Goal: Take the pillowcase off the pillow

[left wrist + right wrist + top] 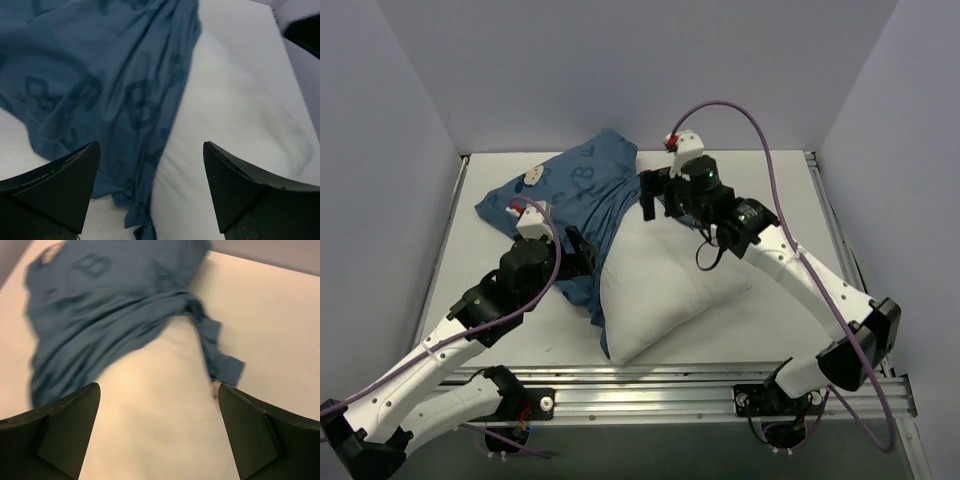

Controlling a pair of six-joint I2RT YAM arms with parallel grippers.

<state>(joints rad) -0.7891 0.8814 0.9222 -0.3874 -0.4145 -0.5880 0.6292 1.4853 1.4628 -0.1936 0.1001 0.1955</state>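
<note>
Closest in, the left gripper (pixel 582 250) and right gripper (pixel 648 195) both hover at the pillowcase (pixel 570 190) opening in the top view. The pillow (pixel 665 275) lies half out on the table (pixel 760 310), far end inside. Up there you can read a "B" and spot a bowed mouse face (pixel 533 177). Left wrist: fingers (pixel 60 180) apart, empty, print blurry. Right wrist: fingers (pixel 60 425) apart over bare pillow.

Setting: a robot test cell, probably in a lab. The white table (pixel 770 320) is boxed in by plain pale walls (pixel 620 60) along its far, left and right edges. My arm bases (pixel 515 398) are bolted to an aluminium rail (pixel 650 395) at the near edge. Purple cables (pixel 722 103) loop exposed.
</note>
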